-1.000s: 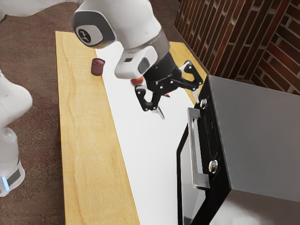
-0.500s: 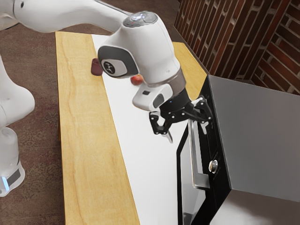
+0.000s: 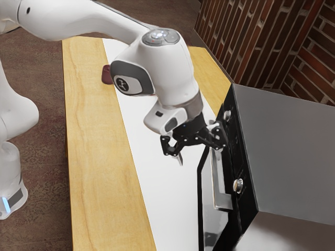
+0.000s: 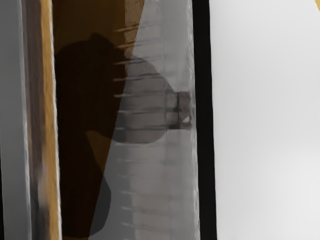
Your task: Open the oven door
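I have the hand [image 3: 199, 151] beside the upper end of the handle [image 3: 216, 180], its two fingers spread well apart and nothing pinched between them. One finger is out over the white part of the surface; the other is close against the handle's end, and I can't tell whether they touch.

The handle's long axis runs from just before 12 o'clock to just before 6 in the exterior view, along the edge of the oven door [image 3: 210, 222]. The door is on the oven's front, below the hand and out toward 5 o'clock, and its face points to about 9.

Past it, one knob [image 3: 238, 185] is at 4 o'clock from the hand and another [image 3: 227, 116] at 1. The grey oven body [image 3: 293, 151] stretches off toward 3. Further out on the surface [image 3: 94, 157], a dark red cup [image 3: 107, 75] is at 10, and the brick wall [image 3: 251, 42] rises beyond at 1.

The exterior view gives me the knobs, cup and wall; the wrist view gives me the rack wires [image 4: 145, 111] behind the door's glass, a dark rounded shape over them, and the door's black border [image 4: 205, 120] against the white.
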`<state>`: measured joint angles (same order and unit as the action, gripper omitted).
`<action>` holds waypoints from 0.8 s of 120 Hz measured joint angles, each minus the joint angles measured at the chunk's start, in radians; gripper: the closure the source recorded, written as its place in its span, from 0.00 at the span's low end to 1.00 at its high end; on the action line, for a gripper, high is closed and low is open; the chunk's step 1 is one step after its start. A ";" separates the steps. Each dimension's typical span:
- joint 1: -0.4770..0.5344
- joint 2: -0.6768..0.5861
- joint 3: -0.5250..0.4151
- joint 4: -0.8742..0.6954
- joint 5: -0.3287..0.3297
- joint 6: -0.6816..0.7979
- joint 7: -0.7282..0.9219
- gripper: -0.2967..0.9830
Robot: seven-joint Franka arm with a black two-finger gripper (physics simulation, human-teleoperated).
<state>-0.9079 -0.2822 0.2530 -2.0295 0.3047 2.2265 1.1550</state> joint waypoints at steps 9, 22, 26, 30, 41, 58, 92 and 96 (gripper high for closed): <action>0.000 0.000 0.000 -0.014 -0.003 -0.006 0.006 0.23; -0.002 -0.008 -0.001 -0.021 -0.014 -0.036 0.014 0.23; -0.006 -0.024 -0.003 -0.031 -0.020 -0.055 0.016 0.24; -0.009 -0.053 -0.007 -0.059 -0.025 -0.073 0.017 0.23; 0.017 -0.241 -0.121 -0.251 -0.034 -0.126 0.017 0.32; 0.103 -0.523 -0.727 0.064 -0.050 -0.423 -0.023 0.27; 0.875 0.375 -0.144 1.002 -0.114 -0.875 -0.411 0.24; 0.892 0.403 -0.123 0.945 -0.162 -0.885 -0.449 0.24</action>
<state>-0.0159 0.1208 0.1300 -1.0847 0.1424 1.3415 0.7059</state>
